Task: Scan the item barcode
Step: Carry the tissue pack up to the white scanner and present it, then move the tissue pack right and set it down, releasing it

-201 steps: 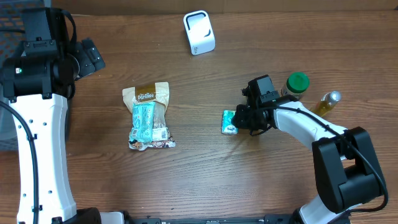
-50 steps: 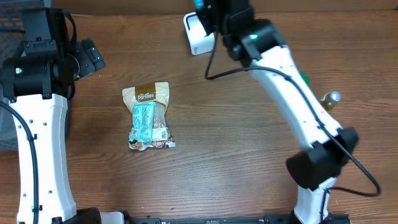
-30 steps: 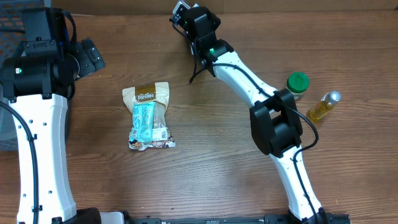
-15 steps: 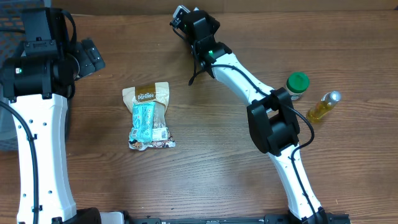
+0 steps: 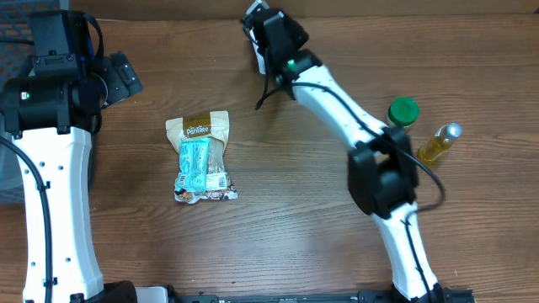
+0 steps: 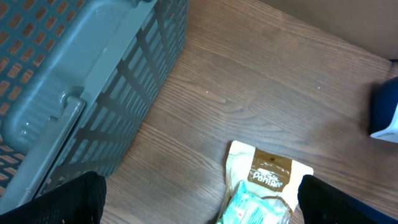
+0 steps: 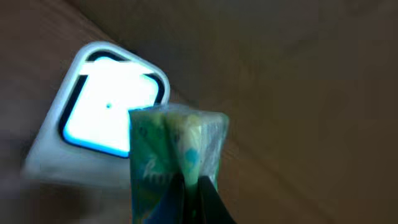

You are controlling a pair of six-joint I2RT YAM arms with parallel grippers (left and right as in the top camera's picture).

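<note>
The green packet (image 7: 177, 140) is up at the scanner (image 7: 109, 118)
The right claw (image 7: 189, 186) pinches the bottom of the green packet tight, and the packet sticks up just in front of the scanner's bright window (this view is blurry). The left claw (image 5: 126, 76) is spread wide, well apart from the scanner, holding nothing.

Overhead is evenly lit but the moving right arm is blurred; right wrist dim, blurred, scanner (image 7: 109, 118) glaring.
</note>
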